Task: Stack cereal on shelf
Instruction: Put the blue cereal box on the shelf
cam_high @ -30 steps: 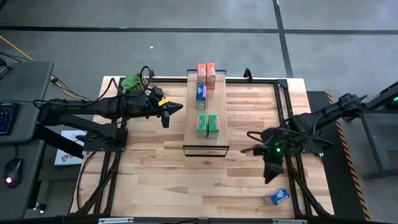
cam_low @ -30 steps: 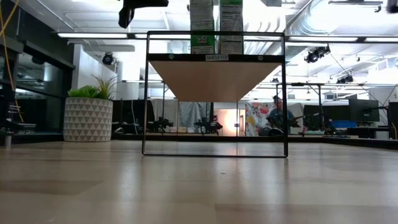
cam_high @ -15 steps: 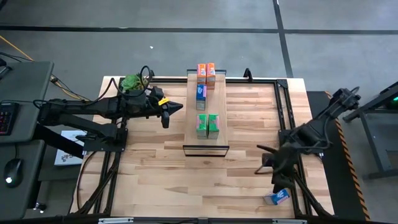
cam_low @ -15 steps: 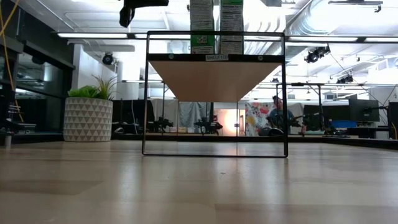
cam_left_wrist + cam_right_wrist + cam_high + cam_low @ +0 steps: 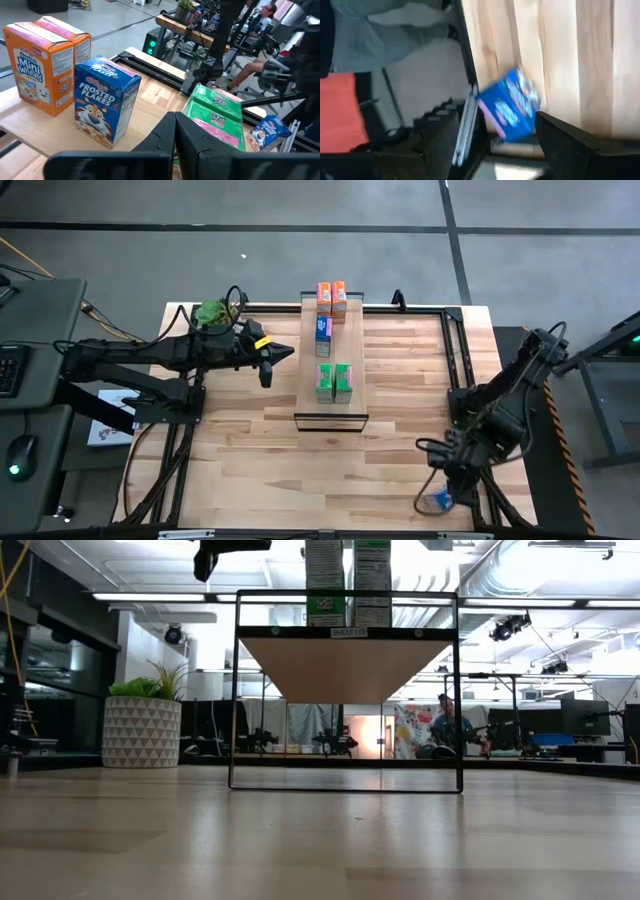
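Observation:
The shelf [image 5: 331,395] stands mid-table and carries two orange boxes [image 5: 331,296] at its far end, one blue box [image 5: 323,330] and two green boxes [image 5: 335,381]. They also show in the left wrist view: orange [image 5: 42,60], blue [image 5: 106,100], green [image 5: 216,116]. A second blue box [image 5: 445,499] lies on the table near its near right corner; it also shows in the right wrist view [image 5: 510,106]. My right gripper [image 5: 436,482] is open high above it, not touching. My left gripper [image 5: 277,355] is shut and empty, left of the shelf.
A potted green plant [image 5: 211,312] stands at the table's far left, under my left arm. A black metal frame [image 5: 455,360] runs along the table's edges, close beside the loose blue box. Bare tabletop [image 5: 300,470] lies near the front of the shelf.
My right gripper has gone toward the table's near edge and down, from right of the shelf to high above the loose blue box, turning to point at it. The boxes and my left arm have kept still.

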Available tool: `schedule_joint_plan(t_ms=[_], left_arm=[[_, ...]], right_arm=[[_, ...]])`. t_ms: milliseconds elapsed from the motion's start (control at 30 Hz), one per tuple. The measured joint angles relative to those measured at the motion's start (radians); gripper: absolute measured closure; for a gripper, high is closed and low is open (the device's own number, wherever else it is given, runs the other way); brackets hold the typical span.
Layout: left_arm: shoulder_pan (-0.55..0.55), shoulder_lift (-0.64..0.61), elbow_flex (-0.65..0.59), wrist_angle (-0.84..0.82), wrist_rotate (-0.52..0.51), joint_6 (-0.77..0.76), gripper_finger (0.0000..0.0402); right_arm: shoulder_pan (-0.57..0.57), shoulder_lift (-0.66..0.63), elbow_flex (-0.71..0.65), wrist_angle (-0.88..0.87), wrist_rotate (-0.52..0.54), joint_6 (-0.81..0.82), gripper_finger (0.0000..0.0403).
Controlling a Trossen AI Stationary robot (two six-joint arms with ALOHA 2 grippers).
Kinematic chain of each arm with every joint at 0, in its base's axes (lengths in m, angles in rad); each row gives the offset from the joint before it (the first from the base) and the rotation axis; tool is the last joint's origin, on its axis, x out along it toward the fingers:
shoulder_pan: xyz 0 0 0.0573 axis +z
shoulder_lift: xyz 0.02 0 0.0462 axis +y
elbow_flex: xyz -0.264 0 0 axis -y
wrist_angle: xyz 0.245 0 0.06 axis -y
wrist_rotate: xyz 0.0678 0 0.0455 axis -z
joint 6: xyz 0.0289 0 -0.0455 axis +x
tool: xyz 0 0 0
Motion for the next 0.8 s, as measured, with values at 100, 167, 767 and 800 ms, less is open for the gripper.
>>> schedule_joint_plan(t_ms=[100, 167, 767, 800], left_arm=[[0.000, 0.000, 0.000, 0.000, 0.000, 0.020, 0.0401], [0.000, 0.000, 0.000, 0.000, 0.000, 0.045, 0.0401], [0.000, 0.000, 0.000, 0.000, 0.034, 0.123, 0.0401], [0.000, -0.001, 0.000, 0.000, 0.034, 0.123, 0.0401]], right_arm=[[0.028, 0.063, 0.070, -0.010, 0.096, -0.140, 0.0146], [0.045, 0.103, 0.095, -0.013, 0.106, -0.314, 0.0146], [0.112, 0.314, 0.113, -0.117, 0.041, -0.438, 0.0146], [0.116, 0.321, 0.113, -0.124, 0.041, -0.428, 0.0146]])
